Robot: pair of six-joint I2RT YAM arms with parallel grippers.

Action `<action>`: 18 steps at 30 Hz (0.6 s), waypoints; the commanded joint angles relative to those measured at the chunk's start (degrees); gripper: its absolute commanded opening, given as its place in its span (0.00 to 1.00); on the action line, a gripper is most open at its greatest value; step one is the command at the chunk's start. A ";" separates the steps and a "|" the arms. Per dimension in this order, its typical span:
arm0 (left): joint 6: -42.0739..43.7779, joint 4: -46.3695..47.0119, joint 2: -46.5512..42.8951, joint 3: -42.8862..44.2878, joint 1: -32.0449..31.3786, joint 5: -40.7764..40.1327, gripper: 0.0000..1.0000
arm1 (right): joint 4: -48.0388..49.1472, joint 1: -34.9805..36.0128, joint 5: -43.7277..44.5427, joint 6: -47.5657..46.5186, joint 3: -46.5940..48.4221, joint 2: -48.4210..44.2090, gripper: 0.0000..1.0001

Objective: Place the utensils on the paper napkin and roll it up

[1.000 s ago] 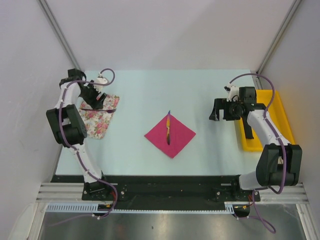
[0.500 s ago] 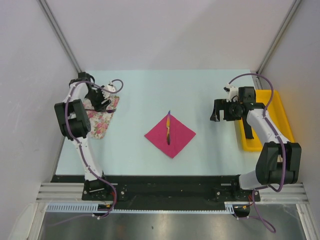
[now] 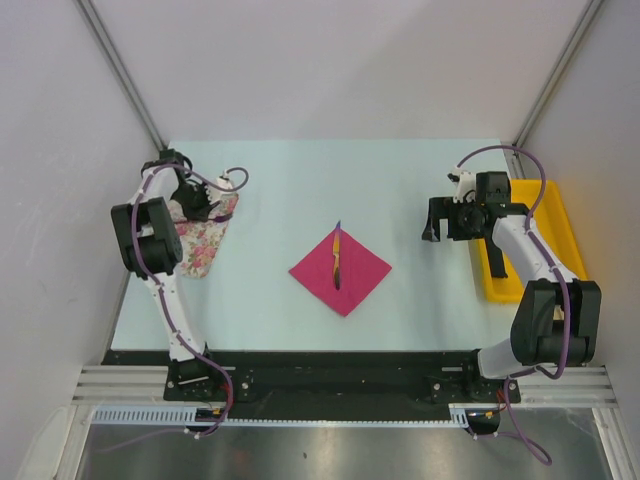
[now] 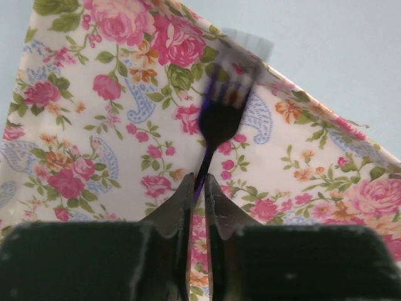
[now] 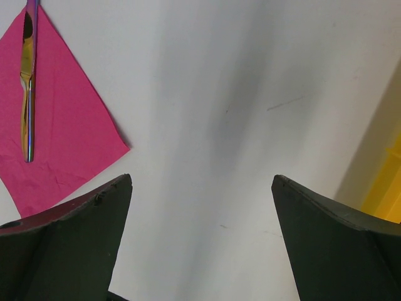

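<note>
The magenta paper napkin (image 3: 345,270) lies as a diamond at the table's middle. A slim yellow-orange utensil (image 3: 337,256) rests down its middle, also seen in the right wrist view as the utensil (image 5: 26,81) on the napkin (image 5: 59,132). My left gripper (image 3: 204,207) is at the far left over the floral cloth (image 3: 200,248). In its wrist view the left gripper (image 4: 199,182) is shut on the handle of a purple fork (image 4: 219,116), tines pointing away. My right gripper (image 3: 432,222) hangs open and holds nothing, right of the napkin; the right gripper (image 5: 200,182) shows only bare table between its fingers.
A yellow tray (image 3: 560,225) sits at the table's right edge with a long black bar (image 3: 495,262) in it; its yellow rim (image 5: 385,188) shows at the right of the right wrist view. The floral cloth (image 4: 94,132) fills most of the left wrist view.
My left gripper has closed on the purple fork's handle, and the left arm has lowered over the cloth. The right arm has barely moved.
</note>
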 commanded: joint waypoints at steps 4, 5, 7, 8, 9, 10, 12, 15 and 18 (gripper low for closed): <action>-4.38 -0.27 -5.54 -3.65 -0.05 2.29 0.00 | 1.58 -0.23 0.96 0.26 1.59 -0.23 1.00; -6.57 -0.17 -6.85 -3.66 -0.05 2.91 0.00 | 1.49 -0.41 0.87 0.26 1.59 -0.23 1.00; -9.04 0.88 -8.27 -3.74 -0.05 4.23 0.00 | 1.58 -0.41 0.87 0.26 1.59 -0.31 1.00; -13.14 1.58 -9.67 -3.57 -0.05 4.41 0.00 | 1.58 -0.50 0.78 0.26 1.50 -0.58 1.00; -15.44 2.28 -10.12 -3.48 -0.05 4.50 0.00 | 1.32 -0.50 0.78 0.18 1.68 -0.58 0.99; -17.82 3.68 -10.99 -3.13 -0.05 4.32 0.00 | 0.97 -0.58 0.69 0.09 1.77 -0.58 1.00; -24.67 5.01 -13.09 -2.87 -0.14 3.62 0.00 | 0.70 -0.58 0.61 0.09 1.77 -0.84 1.00; -36.79 9.75 -15.99 -3.65 -1.02 -1.28 0.00 | 0.09 -0.67 0.52 0.09 1.50 -1.45 1.00; -47.25 8.18 -19.50 -3.47 -3.65 -4.62 0.00 | -0.18 -0.76 0.34 0.53 1.15 -2.24 1.00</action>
